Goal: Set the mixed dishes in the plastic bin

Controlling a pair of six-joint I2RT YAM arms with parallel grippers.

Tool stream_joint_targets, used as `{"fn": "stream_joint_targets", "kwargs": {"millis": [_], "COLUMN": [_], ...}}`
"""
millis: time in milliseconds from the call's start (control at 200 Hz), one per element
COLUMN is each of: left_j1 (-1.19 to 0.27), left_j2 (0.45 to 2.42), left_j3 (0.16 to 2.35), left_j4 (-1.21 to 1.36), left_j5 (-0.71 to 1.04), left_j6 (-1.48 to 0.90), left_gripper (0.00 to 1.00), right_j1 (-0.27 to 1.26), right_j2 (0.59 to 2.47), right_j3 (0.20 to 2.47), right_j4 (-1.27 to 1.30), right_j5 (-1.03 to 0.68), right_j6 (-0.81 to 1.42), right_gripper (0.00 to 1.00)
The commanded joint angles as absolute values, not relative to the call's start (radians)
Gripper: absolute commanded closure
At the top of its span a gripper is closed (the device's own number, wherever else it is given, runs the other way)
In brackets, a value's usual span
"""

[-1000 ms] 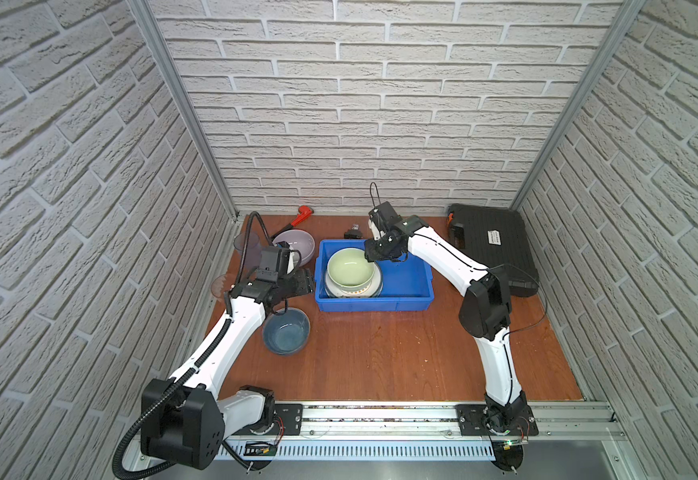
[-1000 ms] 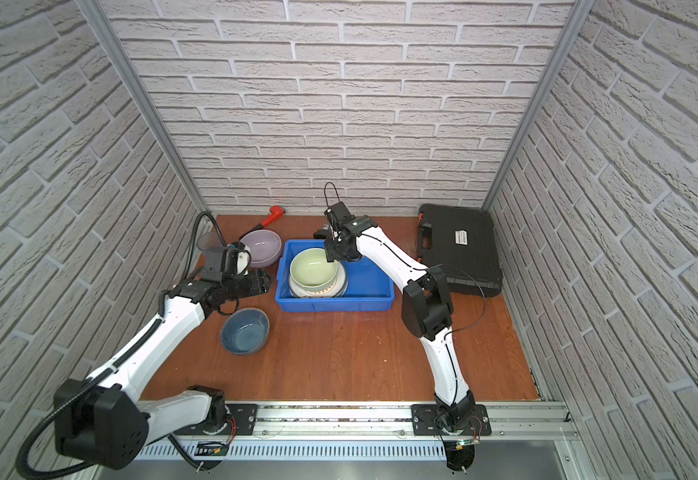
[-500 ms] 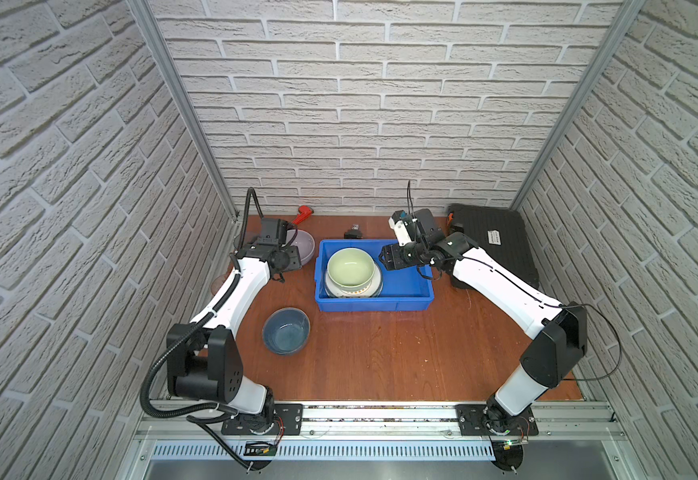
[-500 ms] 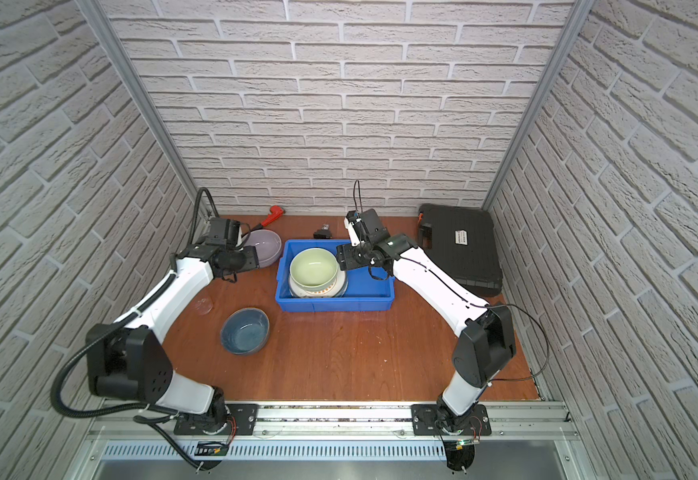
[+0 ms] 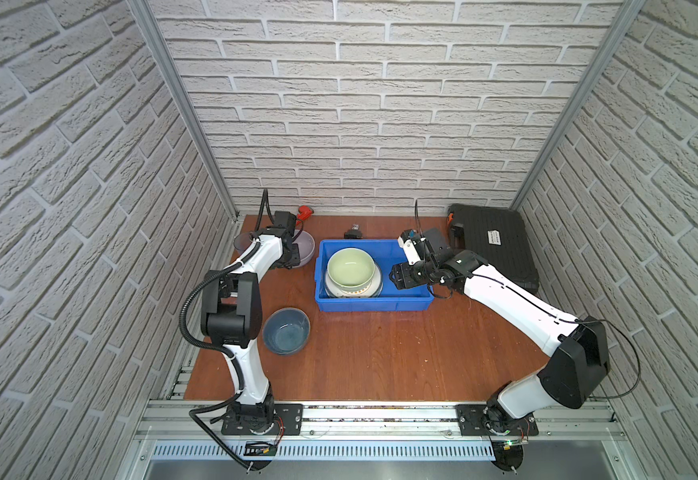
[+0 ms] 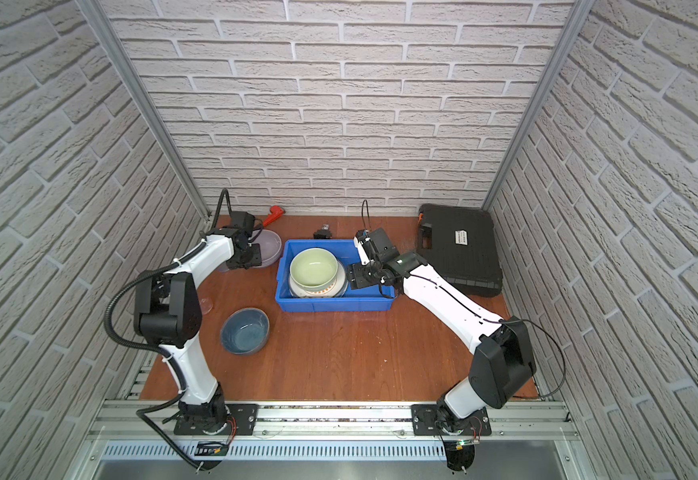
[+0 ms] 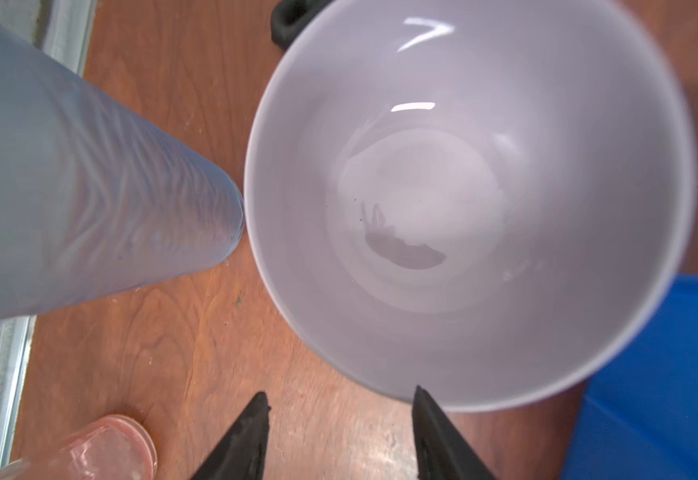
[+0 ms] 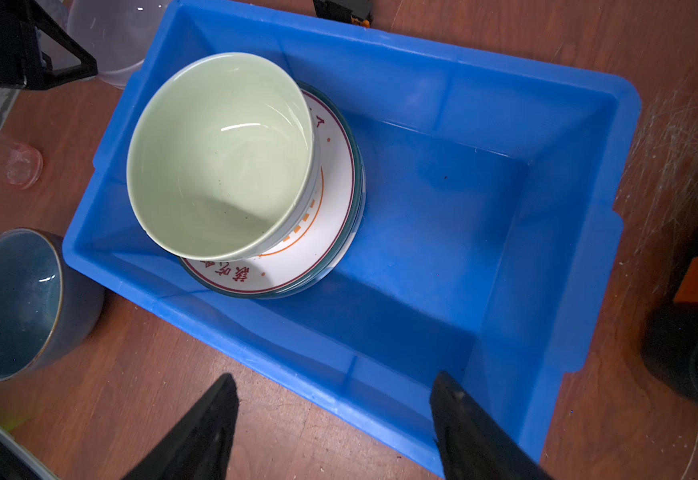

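Lilac round ceramic bowl (image 7: 463, 208), far left on the table (image 5: 380, 353), is now approached at its rim by the half-open left hand (image 7: 339, 399): judged next for pickup. The wide, empty right hand (image 8: 335, 376) is drawn back from the pale green bowl (image 8: 218, 153) left in the bright blue plastic bin (image 8: 443, 208).

The left arm (image 5: 262, 253) reaches from 7 o'clock to 11 o'clock, elbow raised, left gripper (image 7: 339, 392) pointing down with its jaws apart. The right arm (image 5: 513, 299) stretches from 5 toward 1 o'clock, right gripper (image 8: 335, 376) facing 9 o'clock, jaws wide.
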State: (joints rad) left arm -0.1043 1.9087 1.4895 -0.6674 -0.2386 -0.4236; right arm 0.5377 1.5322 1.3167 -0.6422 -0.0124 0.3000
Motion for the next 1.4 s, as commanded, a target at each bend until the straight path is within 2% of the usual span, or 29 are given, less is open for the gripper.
{"fn": "stream_joint_targets", "kwargs": {"millis": [0,330,715,920,1100,1290,1395], "left_j1": [-0.087,-0.042,-0.029,-0.029,-0.028,-0.025,-0.022], "left_j2": [1.947,1.993,2.051,2.068,2.066,2.049,2.032], "left_j3": [1.539,1.548,1.559,1.558,1.55,1.531,1.513], "left_j4": [-0.677,-0.652,-0.623,-0.615,-0.611,-0.604,-0.597], "left_j5": [-0.254,-0.217,-0.161,-0.149,-0.135,-0.138,-0.142], "left_j6": [-0.446,-0.478,-0.504,-0.514,-0.514,-0.518,-0.522], "left_gripper": [0.44,0.44,0.52,0.62,0.81,0.83,0.9], "right_j1": [0.534,0.532,0.532,0.532,0.532,0.532,0.532], "right_j2": [1.526,1.544,1.561,1.553,1.539,1.52,1.515], "right_j3": [1.298,1.269,1.266,1.255,1.249,1.238,1.228], "right_j4": [-0.609,-0.603,-0.609,-0.618,-0.625,-0.628,-0.625], "right_j5": [-0.014,-0.027,-0.025,-0.017,-0.009,-0.006,-0.007], "right_j6": [0.311,0.314,0.313,0.313,0.313,0.314,0.318], "right_gripper": [0.25,0.26,0.27,0.28,0.28,0.28,0.28]}}
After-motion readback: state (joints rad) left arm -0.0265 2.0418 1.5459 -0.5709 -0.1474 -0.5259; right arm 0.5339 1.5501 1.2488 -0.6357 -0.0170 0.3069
